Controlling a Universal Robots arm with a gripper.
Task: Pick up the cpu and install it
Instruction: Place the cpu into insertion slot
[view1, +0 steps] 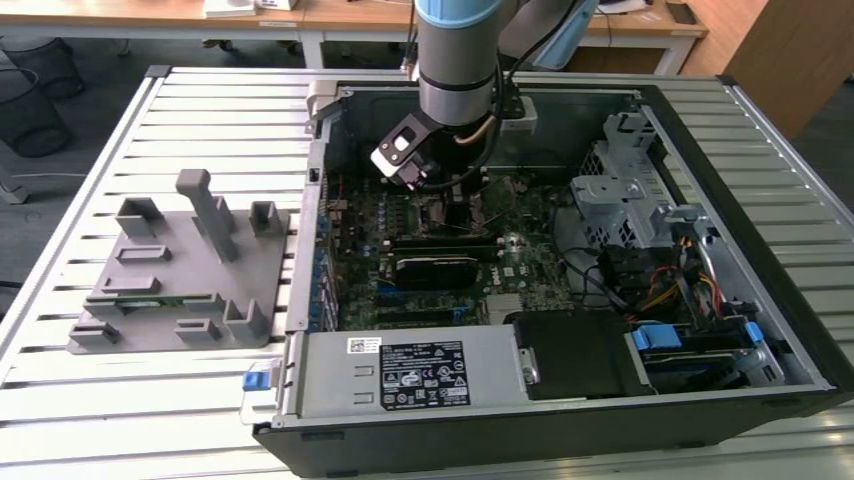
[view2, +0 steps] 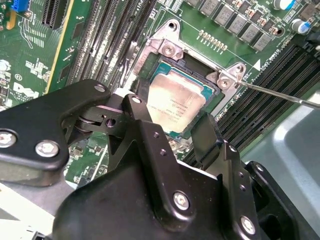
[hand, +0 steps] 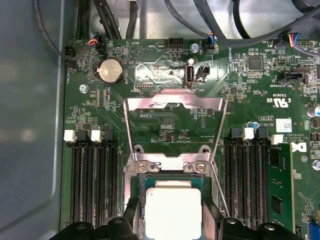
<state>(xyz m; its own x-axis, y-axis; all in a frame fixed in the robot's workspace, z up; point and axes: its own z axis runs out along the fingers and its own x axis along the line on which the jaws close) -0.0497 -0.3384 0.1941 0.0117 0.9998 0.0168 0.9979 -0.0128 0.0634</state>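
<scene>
From above I can reach the socket (hand: 167, 167) where the cpu (hand: 172, 210) lies. Its raised load plate (hand: 172, 125) walls one edge, a thin lever (view2: 280, 94) juts beside it, and memory slots (hand: 92, 185) flank it.

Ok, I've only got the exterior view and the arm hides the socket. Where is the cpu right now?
Observer: In both wrist views the cpu lies inside the socket, metal top up, with the gripper directly over it.
Operator: Is the socket's metal cover in the way?
Observer: No. In the first wrist view the cover is swung open, away from the cpu.
Operator: And the locking lever?
Observer: In the second wrist view the lever sticks out away from the socket, not across the cpu.
</scene>
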